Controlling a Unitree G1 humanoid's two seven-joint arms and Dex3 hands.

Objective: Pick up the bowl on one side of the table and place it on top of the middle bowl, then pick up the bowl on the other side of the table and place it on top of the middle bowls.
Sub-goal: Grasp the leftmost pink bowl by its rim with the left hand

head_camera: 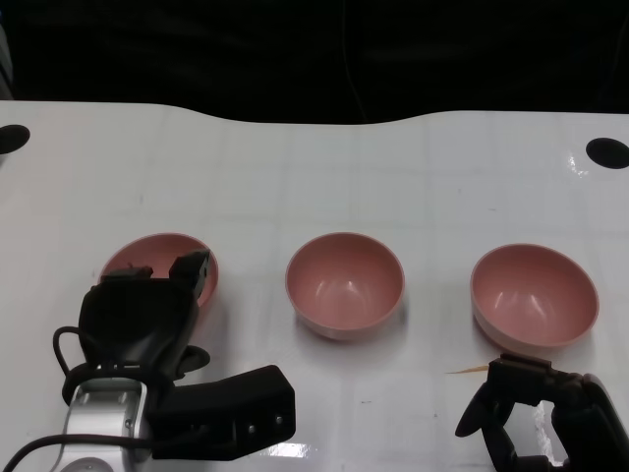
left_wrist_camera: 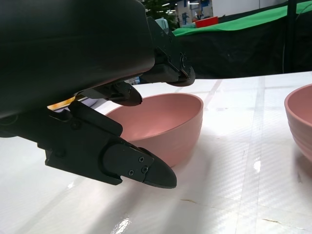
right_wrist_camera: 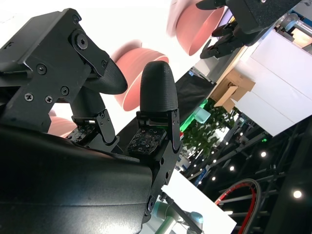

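Three pink bowls stand in a row on the white table (head_camera: 314, 187). The left bowl (head_camera: 147, 254) is partly hidden by my left hand (head_camera: 147, 315), whose fingers (head_camera: 189, 267) reach over its near rim. In the left wrist view this bowl (left_wrist_camera: 165, 122) stands on the table, with fingers (left_wrist_camera: 165, 68) above its rim and the thumb (left_wrist_camera: 146, 170) outside its wall, gaps showing. The middle bowl (head_camera: 344, 285) stands free. My right hand (head_camera: 541, 413) lies just short of the right bowl (head_camera: 534, 295), fingers (right_wrist_camera: 158, 87) apart and holding nothing.
Round black holes sit at the far left (head_camera: 14, 138) and far right (head_camera: 606, 152) of the table. Its far edge (head_camera: 314, 116) meets a dark background. A thin yellowish sliver (head_camera: 467, 371) lies near my right hand.
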